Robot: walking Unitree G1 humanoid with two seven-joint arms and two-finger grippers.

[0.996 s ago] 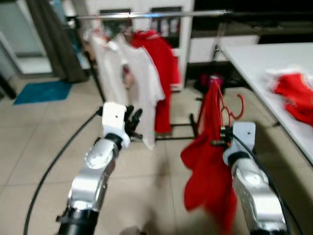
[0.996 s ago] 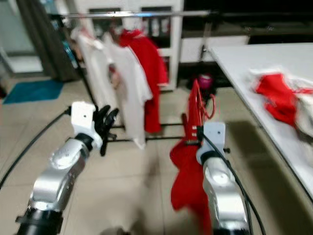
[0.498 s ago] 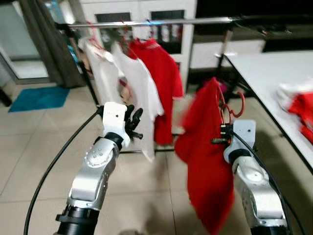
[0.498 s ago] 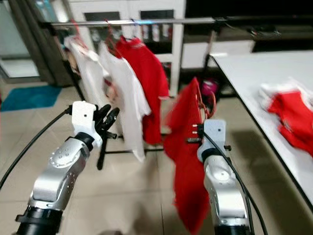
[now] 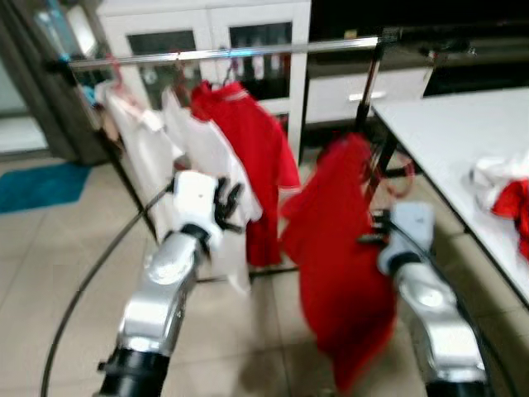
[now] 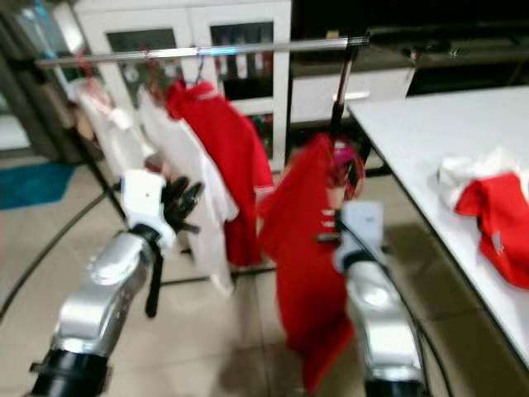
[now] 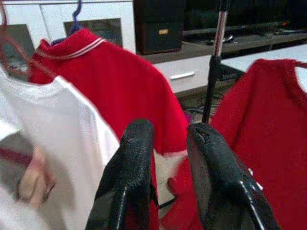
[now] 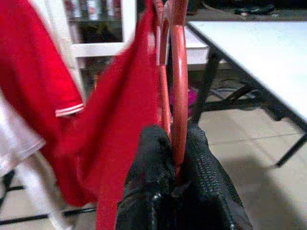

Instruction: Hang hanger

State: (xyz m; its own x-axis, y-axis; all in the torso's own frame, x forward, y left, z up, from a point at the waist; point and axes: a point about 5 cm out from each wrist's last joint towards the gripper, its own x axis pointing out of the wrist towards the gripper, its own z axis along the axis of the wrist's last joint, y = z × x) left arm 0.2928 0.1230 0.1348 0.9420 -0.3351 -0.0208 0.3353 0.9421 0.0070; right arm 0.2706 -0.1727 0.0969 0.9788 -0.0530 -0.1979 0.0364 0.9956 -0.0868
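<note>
My right gripper (image 8: pixel 175 165) is shut on the stem of a red hanger (image 8: pixel 178 81) that carries a red shirt (image 5: pixel 343 273). The shirt hangs to the left of my right arm, below and in front of the silver rail (image 5: pixel 248 51) of a clothes rack. The hanger's hook (image 5: pixel 398 176) sticks up to the right of the shirt. My left gripper (image 7: pixel 168 143) is open with nothing between its fingers, raised in front of the white shirts (image 5: pixel 207 157) on the rail. A red polo shirt (image 5: pixel 260 157) hangs beside them.
A white table (image 5: pixel 438 124) stands at the right with red and white clothes (image 5: pixel 506 192) on it. The rack's upright pole (image 5: pixel 370 91) is just behind the held shirt. A white cabinet (image 5: pixel 207 29) is behind the rack. A black cable (image 5: pixel 83 289) runs beside my left arm.
The view has come closer to the rack, and the rail sits lower in the picture. The held red shirt has swung leftward and spread out. Both grippers keep their states.
</note>
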